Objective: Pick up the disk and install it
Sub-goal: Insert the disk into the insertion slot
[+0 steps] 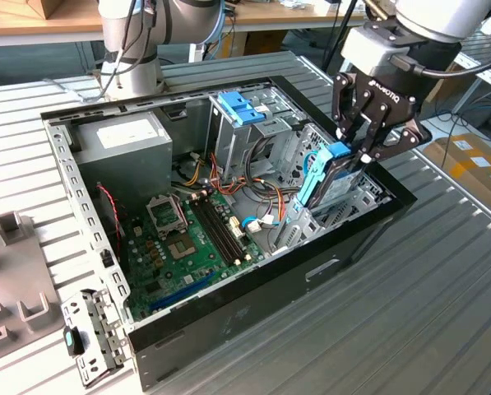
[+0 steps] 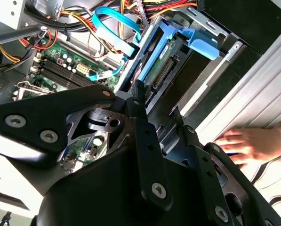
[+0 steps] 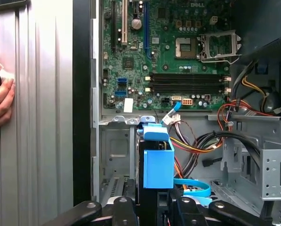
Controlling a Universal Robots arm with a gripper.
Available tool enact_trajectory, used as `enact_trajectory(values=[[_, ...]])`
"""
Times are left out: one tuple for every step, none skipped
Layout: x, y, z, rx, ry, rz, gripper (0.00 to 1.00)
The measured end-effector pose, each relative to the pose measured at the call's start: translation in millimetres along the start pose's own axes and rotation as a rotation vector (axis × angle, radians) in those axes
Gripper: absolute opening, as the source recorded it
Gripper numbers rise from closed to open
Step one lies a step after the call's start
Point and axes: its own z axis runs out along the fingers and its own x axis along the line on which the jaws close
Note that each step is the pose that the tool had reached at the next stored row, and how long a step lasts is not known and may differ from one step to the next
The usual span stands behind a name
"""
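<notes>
**Disk held tilted at the drive bay**

The gripper (image 1: 362, 151) is clamped on the upper end of the disk (image 1: 341, 183). The disk sits in a light-blue bracket (image 1: 317, 174) and hangs tilted. Its lower end is at the mouth of the metal bay (image 1: 375, 196), in the corner of the open computer case (image 1: 253, 288) on the exterior view's right. Beside the bay lie coloured cables (image 1: 257, 188) and the green motherboard (image 1: 187, 243). A person's hand (image 2: 246, 143) rests on the ribbed table (image 1: 426, 313) just outside the case.
</notes>
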Motion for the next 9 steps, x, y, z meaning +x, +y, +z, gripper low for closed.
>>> enact_trajectory(values=[[0.0, 0.0, 1.9, 0.0000, 0.0000, 0.000, 0.35], [0.0, 0.0, 3.5, 0.0000, 0.0000, 0.000, 0.35], [0.0, 0.0, 5.6, 0.0000, -0.0001, 0.000, 0.35], [0.0, 0.0, 7.2, 0.0000, -0.0001, 0.000, 0.35], [0.0, 0.0, 10.2, 0.0000, 0.0000, 0.000, 0.35], [0.0, 0.0, 13.8, 0.0000, -0.0001, 0.000, 0.35], [0.0, 0.0, 16.2, 0.0000, -0.0001, 0.000, 0.35], [0.0, -0.1, 17.8, 0.0000, 0.0000, 0.000, 0.35], [0.0, 0.0, 20.9, 0.0000, 0.0000, 0.000, 0.35]])
